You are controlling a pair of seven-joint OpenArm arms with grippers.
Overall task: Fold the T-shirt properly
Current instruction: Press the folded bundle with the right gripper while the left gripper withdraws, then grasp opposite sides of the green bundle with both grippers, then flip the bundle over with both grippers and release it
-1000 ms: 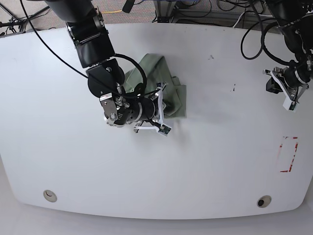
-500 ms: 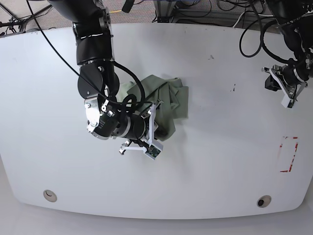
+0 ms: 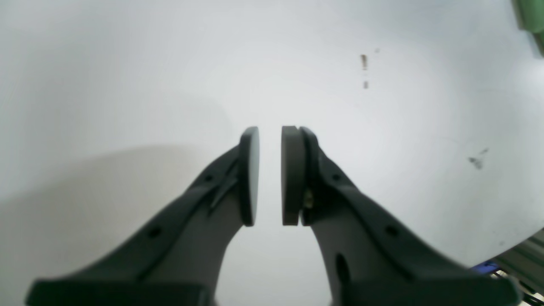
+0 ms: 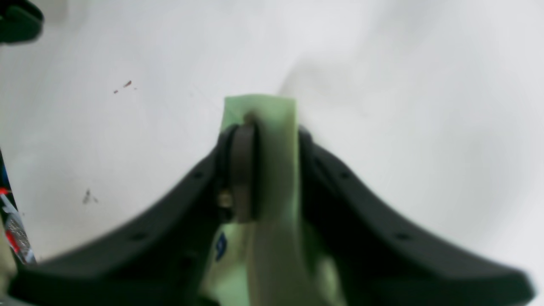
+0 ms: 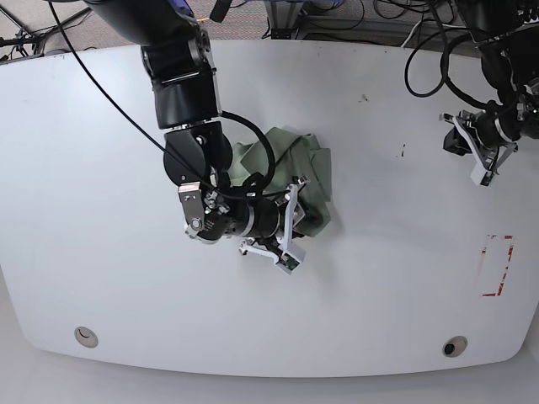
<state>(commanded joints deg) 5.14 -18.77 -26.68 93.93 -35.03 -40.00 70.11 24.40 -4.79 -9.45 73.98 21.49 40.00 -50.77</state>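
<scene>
Black arms, looping cables, dark pincer (flat grey pads)

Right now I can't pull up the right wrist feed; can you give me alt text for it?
The right pincer is shut on a fold of the pale green T-shirt, which sticks out past the fingertips and trails back blurred toward the camera. Behind it lies the white table, bare but for a few small dark specks on the left.
</scene>
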